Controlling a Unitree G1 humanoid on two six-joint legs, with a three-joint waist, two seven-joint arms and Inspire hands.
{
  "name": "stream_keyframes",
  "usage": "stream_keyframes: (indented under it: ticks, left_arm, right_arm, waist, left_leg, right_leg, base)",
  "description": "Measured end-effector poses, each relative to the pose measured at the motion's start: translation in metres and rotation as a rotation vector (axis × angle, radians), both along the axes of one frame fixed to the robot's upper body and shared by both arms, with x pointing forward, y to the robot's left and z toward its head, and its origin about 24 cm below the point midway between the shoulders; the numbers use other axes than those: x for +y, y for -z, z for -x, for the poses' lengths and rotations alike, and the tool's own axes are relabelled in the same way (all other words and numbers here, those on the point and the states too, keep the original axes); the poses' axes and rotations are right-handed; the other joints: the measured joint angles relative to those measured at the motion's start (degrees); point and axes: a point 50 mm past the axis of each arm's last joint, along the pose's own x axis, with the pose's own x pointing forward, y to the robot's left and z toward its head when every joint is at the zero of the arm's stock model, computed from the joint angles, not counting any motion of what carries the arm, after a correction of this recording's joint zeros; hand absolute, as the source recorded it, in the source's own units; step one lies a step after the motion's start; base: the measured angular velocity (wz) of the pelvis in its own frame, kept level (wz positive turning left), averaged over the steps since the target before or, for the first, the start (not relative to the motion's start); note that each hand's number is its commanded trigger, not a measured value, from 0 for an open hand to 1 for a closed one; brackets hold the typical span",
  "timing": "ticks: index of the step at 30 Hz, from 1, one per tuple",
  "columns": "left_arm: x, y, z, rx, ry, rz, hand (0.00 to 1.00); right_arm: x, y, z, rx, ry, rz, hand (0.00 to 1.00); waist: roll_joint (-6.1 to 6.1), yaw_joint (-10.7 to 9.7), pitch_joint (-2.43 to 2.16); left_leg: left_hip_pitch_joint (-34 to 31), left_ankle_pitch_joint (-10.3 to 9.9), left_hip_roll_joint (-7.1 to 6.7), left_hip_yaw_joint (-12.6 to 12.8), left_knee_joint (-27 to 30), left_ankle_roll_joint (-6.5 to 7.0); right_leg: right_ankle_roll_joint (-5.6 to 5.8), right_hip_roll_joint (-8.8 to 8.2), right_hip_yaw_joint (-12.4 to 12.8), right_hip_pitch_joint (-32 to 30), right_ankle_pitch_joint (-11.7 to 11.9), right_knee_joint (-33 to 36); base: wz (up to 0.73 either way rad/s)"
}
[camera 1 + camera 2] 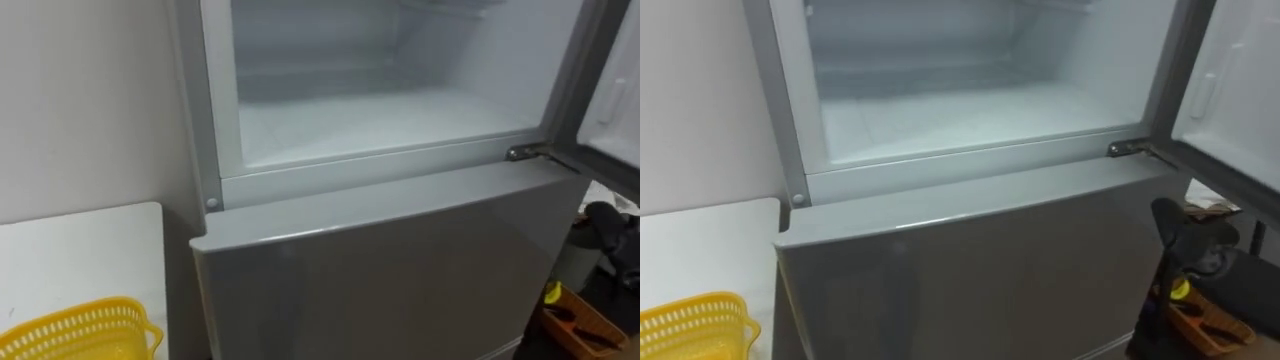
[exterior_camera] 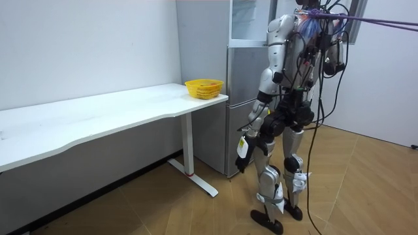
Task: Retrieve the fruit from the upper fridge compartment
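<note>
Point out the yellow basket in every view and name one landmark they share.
Left eye view: yellow basket in the bottom left corner, on the white table.
Right eye view: yellow basket in the bottom left corner.
Room view: yellow basket upper middle, at the table's end beside the fridge.
Shared landmark: the grey fridge, just right of the basket in each view.

Room layout. Long white desk (image 2: pixel 98 117) on white legs, standing against a plain white wall (image 2: pixel 85 39). Wood-pattern floor (image 2: pixel 163 209) lies under and before the desk. Second pale wall (image 2: pixel 385 78) stands well beyond the desk's far end.
</note>
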Motion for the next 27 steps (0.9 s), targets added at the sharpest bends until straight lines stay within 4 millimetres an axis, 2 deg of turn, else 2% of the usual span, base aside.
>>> stream_keyframes:
  ticks: [3,8,9,11,13,15,16,18,20,21,23,26,27]
  left_arm:
    - [-0.001,0.000,0.000,0.005,0.006,0.010,0.00]
    - [-0.004,0.001,0.001,0.039,0.040,0.046,0.00]
    - [-0.004,0.001,-0.001,0.035,0.048,0.046,0.00]
    - [-0.002,0.000,-0.004,0.028,0.066,0.041,0.00]
    - [0.000,-0.001,-0.011,0.018,0.109,0.037,0.00]
    - [0.002,-0.001,-0.015,0.017,0.130,0.043,0.00]
    - [0.002,-0.001,-0.017,0.016,0.132,0.050,0.00]
    - [0.003,-0.002,-0.021,0.016,0.138,0.059,0.00]
    - [0.005,-0.003,-0.022,0.016,0.140,0.062,0.00]
    - [0.006,-0.003,-0.024,0.015,0.142,0.062,0.00]
    - [0.006,-0.004,-0.028,0.002,0.147,0.061,0.00]
    - [0.007,-0.004,-0.034,-0.003,0.154,0.054,0.00]
    - [0.007,-0.004,-0.034,-0.006,0.154,0.049,0.00]
  right_arm:
    - [0.000,0.012,-0.004,0.087,-0.005,0.016,0.00]
    - [0.012,0.024,-0.013,0.203,-0.109,0.010,0.00]
    - [0.017,0.028,-0.015,0.242,-0.148,0.002,0.00]
    - [0.024,0.049,-0.017,0.367,-0.223,-0.044,0.00]
    - [0.032,0.091,-0.013,0.603,-0.315,-0.138,0.00]
    - [0.038,0.116,-0.010,0.766,-0.379,-0.195,0.00]
    - [0.042,0.124,-0.009,0.836,-0.422,-0.213,0.00]
    - [0.045,0.129,-0.008,0.891,-0.473,-0.215,0.00]
    - [0.046,0.138,-0.007,0.946,-0.504,-0.232,0.00]
    - [0.044,0.148,-0.004,0.998,-0.514,-0.258,0.00]
    - [0.041,0.162,0.000,1.075,-0.514,-0.289,0.00]
    - [0.038,0.193,0.011,1.213,-0.505,-0.354,0.00]
    - [0.035,0.209,0.021,1.282,-0.483,-0.396,0.00]
  waist:
    - [-0.13,0.1,0.11]
    - [-0.26,0.2,0.38]
    - [-0.02,0.2,0.25]
    - [-0.21,0.4,0.17]
    - [-0.33,1.5,0.18]
    - [0.02,2.0,0.38]
    - [0.17,2.2,0.44]
    - [0.84,2.5,0.49]
    - [0.79,2.6,0.44]
    - [0.51,2.7,0.35]
    - [0.10,2.9,0.51]
    - [-0.55,3.1,0.71]
    - [-0.66,3.1,0.84]
  left_leg:
    - [-0.2,0.0,0.00,-0.1,0.0,-0.02]
    - [-0.5,0.0,-0.01,-0.1,0.1,0.00]
    - [-0.6,0.0,0.00,-0.1,0.2,0.00]
    - [-0.6,0.0,0.06,-0.1,0.4,-0.01]
    - [-0.8,0.0,0.07,-0.2,0.4,-0.01]
    - [-1.1,-0.1,0.03,-0.1,0.6,0.05]
    - [-1.4,-0.1,-0.01,-0.1,0.6,0.09]
    - [-2.1,-0.1,-0.04,-0.2,0.7,0.11]
    - [-2.1,-0.1,-0.02,-0.2,0.7,0.10]
    - [-2.1,-0.1,-0.04,-0.5,0.8,0.09]
    - [-2.3,-0.1,-0.02,-0.8,1.0,0.09]
    - [-2.2,-0.1,-0.03,-0.8,1.0,0.09]
    - [-2.1,-0.1,-0.06,-1.0,1.0,0.11]
  right_leg:
    - [-0.01,-0.02,-0.2,0.0,0.0,0.1]
    - [-0.02,-0.14,-0.1,-0.1,0.0,-0.3]
    - [-0.02,-0.18,-0.1,-0.2,0.0,-0.3]
    - [-0.03,-0.32,-0.1,-0.2,0.0,-0.4]
    - [-0.04,-0.38,-0.2,-0.3,0.0,-0.2]
    - [-0.03,-0.51,-0.1,-0.3,0.0,-0.2]
    - [-0.01,-0.56,-0.1,-0.4,0.0,-0.2]
    - [0.06,-0.61,-0.2,-1.2,0.1,-0.1]
    - [0.05,-0.63,-0.5,-1.2,0.1,-0.1]
    - [0.05,-0.67,-0.8,-1.0,0.1,-0.2]
    - [0.05,-0.69,-1.1,-0.9,0.1,-0.2]
    - [0.05,-0.72,-1.3,-0.7,0.1,-0.3]
    - [0.05,-0.78,-1.5,-0.1,0.1,-0.4]
  base:
    - [0.00]
    - [0.00]
    - [0.00]
    - [0.00]
    - [0.02]
    - [0.02]
    - [0.00]
    - [0.00]
    - [0.05]
    - [0.12]
    - [0.09]
    - [0.03]
    - [0.11]
